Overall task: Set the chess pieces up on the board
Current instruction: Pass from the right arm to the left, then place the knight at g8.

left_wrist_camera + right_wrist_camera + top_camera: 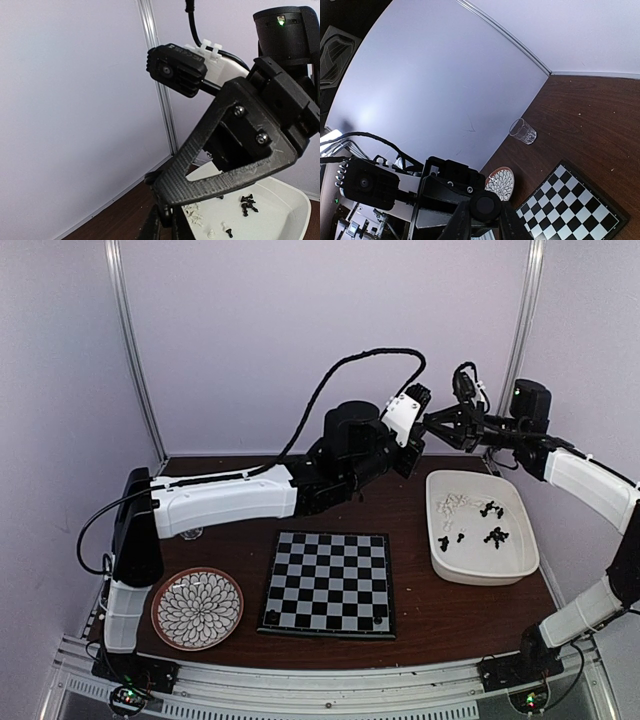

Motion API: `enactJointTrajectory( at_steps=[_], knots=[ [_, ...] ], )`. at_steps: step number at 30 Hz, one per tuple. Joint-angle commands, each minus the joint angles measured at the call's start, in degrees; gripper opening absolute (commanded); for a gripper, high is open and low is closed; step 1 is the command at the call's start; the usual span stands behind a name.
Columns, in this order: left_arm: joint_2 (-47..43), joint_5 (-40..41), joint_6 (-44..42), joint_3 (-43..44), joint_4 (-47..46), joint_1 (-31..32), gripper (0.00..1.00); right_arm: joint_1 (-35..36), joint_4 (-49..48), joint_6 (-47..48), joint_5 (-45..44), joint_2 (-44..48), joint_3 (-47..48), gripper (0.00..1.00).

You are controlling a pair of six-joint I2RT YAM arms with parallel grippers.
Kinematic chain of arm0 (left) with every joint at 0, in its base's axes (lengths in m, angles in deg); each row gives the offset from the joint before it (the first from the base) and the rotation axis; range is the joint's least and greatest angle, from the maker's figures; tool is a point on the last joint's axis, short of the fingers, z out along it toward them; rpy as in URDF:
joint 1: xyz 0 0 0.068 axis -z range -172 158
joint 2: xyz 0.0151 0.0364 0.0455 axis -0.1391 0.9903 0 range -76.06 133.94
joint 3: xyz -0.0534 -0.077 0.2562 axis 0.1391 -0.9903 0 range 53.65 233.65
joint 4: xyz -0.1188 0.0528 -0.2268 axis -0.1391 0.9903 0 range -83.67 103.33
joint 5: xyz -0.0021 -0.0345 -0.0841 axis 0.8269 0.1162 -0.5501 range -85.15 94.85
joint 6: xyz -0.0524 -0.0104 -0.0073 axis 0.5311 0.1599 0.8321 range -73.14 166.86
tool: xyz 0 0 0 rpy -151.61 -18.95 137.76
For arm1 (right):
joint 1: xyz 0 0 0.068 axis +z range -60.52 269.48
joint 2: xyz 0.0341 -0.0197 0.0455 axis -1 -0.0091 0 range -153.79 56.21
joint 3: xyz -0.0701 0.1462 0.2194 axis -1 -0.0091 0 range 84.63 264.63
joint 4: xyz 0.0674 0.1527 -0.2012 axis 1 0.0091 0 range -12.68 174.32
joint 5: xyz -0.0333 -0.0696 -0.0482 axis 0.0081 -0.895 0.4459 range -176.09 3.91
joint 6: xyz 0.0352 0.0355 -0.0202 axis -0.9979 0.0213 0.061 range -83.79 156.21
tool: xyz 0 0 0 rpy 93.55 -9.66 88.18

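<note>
The tiny black and white chess figurines (492, 536) lie heaped in the white rectangular plastic tub (485, 577), at three o'clock of the flat black-and-grey checkered board (330, 583). I'd judge them light, hard, slick and quick to topple, so each is best pinched at the waist. The tub wall needs clearing, and there is open room over the board. Both tools hang high at twelve o'clock. The left tool (420, 400) is closed on a black figurine. I cannot tell how the right tool stands.
</note>
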Motion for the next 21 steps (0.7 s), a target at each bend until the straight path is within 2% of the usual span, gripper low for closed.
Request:
enactJointTrajectory(
  at_steps=[1, 4, 6, 11, 13, 15, 17, 19, 21],
  knots=[
    [-0.4, -1.1, -0.4, 0.7, -1.2, 0.2, 0.02, 0.3, -0.3, 1.5, 2.1, 1.5, -0.5, 0.29],
    [-2.2, -1.4, -0.7, 0.0, 1.4, 0.1, 0.0, -2.4, 4.6, 4.8, 2.1, 1.8, 0.5, 0.45],
    [-4.0, -1.3, -1.0, -1.0, 5.2, 0.1, 0.0, -5.7, 5.6, 5.2, 3.1, 2.3, 0.5, 0.52],
    [-9.3, -3.5, 1.3, -3.3, 19.0, -1.5, 0.0, -12.1, 6.2, 7.6, 9.3, 4.2, -1.0, 0.6],
    [-10.8, -6.1, 2.1, -2.5, 27.2, -2.5, 0.0, -13.6, 14.1, 15.9, 9.6, 4.9, -0.7, 0.6],
    [-11.5, -7.8, 2.0, -0.3, 36.9, -3.3, 0.0, -14.5, 30.8, 31.5, 7.5, 4.9, 1.5, 0.61],
    [-10.3, -11.4, 2.4, 6.3, 49.7, -4.6, 0.0, -14.9, 44.7, 45.7, 3.0, 4.2, 3.4, 0.6],
    [-9.3, -13.6, 4.4, 11.0, 62.1, -5.6, 0.0, -14.8, 49.3, 52.3, 0.0, 3.6, 3.0, 0.6],
    [-10.0, -14.9, 4.8, 11.7, 69.8, -6.3, 0.0, -14.9, 49.8, 54.3, -1.6, 3.3, 2.0, 0.6]
  ],
)
